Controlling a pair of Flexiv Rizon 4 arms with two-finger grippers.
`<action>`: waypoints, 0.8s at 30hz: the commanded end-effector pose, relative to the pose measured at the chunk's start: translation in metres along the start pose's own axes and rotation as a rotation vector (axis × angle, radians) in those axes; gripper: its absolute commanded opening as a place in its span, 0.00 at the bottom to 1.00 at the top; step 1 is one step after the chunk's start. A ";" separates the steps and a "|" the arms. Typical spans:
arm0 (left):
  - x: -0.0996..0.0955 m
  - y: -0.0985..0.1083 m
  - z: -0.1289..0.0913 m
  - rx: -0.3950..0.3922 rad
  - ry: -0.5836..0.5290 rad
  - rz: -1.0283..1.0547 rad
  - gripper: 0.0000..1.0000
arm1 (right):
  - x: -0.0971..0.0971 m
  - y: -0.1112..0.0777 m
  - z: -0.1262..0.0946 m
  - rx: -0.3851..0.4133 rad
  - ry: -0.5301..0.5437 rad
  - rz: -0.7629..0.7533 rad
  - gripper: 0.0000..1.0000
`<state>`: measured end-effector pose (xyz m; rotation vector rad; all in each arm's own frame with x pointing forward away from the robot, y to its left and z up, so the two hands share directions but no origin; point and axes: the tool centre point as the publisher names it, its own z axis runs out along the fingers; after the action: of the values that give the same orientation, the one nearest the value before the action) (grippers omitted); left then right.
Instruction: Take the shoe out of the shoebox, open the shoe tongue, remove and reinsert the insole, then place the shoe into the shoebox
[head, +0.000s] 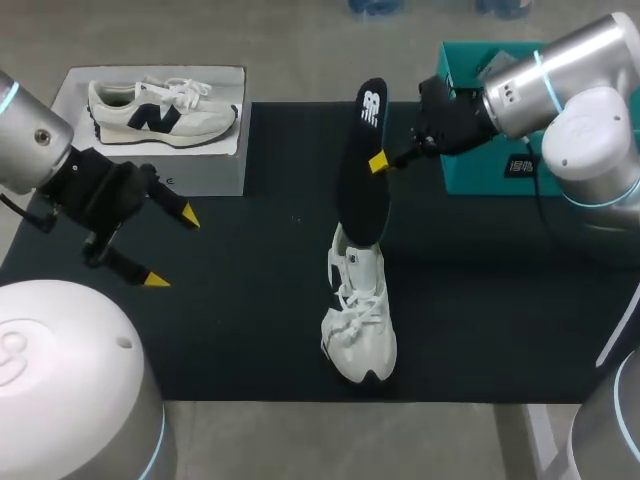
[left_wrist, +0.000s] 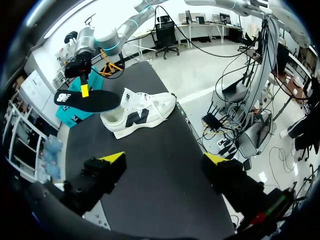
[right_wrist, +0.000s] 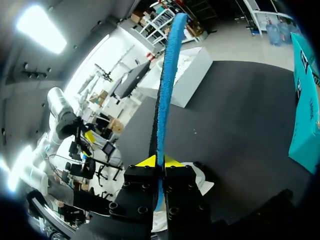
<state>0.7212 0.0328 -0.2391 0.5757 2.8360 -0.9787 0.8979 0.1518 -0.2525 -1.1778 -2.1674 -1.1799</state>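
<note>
With the shoe (head: 360, 320) out of the box (head: 462, 62) at upper right and resting mid-frame, the right gripper (head: 385, 160) pinched the insole (head: 362, 170) above its opening — reinsertion and reboxing seemingly left to do — while the left gripper (head: 172, 250) gaped empty at left.

The insole (head: 362, 170) is black on top with a white logo, and bright blue underneath. The shoe (head: 360, 320) is white with a dark N on its side. The desk (head: 250, 330) is black. The left end effector (head: 172, 248) and right end effector (head: 378, 161) are black with yellow tips. The box (head: 478, 172) is teal.
</note>
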 end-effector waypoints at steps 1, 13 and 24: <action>0.001 0.000 -0.001 -0.003 0.000 0.000 1.00 | -0.005 0.010 -0.002 0.019 -0.002 -0.004 0.00; 0.001 0.000 -0.001 -0.003 0.000 0.000 1.00 | -0.015 -0.009 0.026 0.036 -0.049 -0.056 0.00; 0.001 0.000 -0.001 -0.003 0.000 0.000 1.00 | -0.007 -0.043 0.033 0.048 -0.087 -0.035 0.00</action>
<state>0.7211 0.0330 -0.2392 0.5757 2.8353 -0.9795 0.8783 0.1643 -0.2978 -1.1763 -2.2674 -1.1035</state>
